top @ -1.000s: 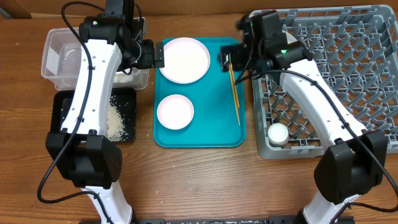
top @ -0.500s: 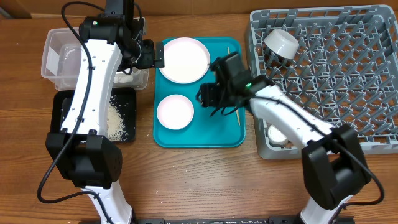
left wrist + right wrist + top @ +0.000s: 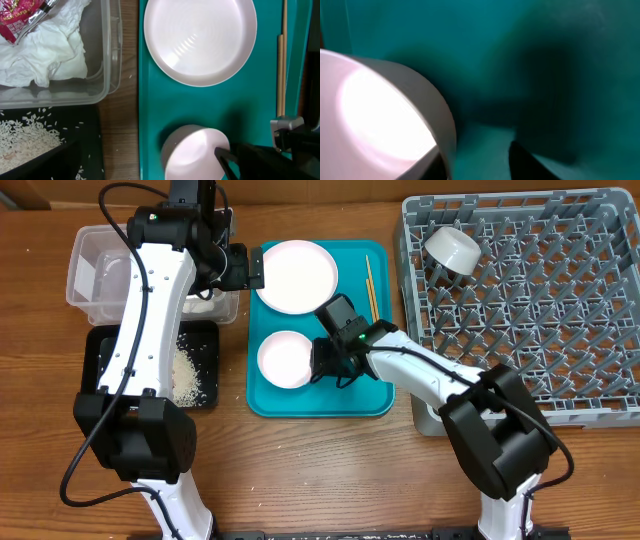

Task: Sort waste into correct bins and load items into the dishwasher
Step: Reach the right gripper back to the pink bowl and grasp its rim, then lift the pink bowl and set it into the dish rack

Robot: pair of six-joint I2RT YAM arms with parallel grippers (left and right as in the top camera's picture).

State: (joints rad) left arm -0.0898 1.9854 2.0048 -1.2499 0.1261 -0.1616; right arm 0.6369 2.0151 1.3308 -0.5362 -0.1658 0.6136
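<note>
A pale pink bowl [image 3: 283, 358] sits on the teal tray, below the round pink plate [image 3: 297, 275]. My right gripper [image 3: 318, 360] straddles the bowl's right rim. In the right wrist view one finger is inside the bowl [image 3: 375, 115] against its wall. The other finger [image 3: 522, 162] stands outside with a strip of tray between it and the wall. Two chopsticks [image 3: 370, 288] lie at the tray's right side. A whitish bowl [image 3: 452, 248] rests in the grey rack [image 3: 560, 300]. My left gripper [image 3: 250, 268] hangs open and empty between the clear tub [image 3: 90, 270] and the plate.
The clear tub holds the red-and-white wrapper [image 3: 20, 15] and white tissue [image 3: 45, 55]. The black tray [image 3: 200, 395] below it holds rice [image 3: 185, 375], with stray grains on the wood nearby. The teal tray [image 3: 350, 395] lies between the bins and the rack.
My right arm left the whitish bowl in the rack, swung left across the tray and came down at the pink bowl's rim, its jaws narrowing. The left arm stayed still.
</note>
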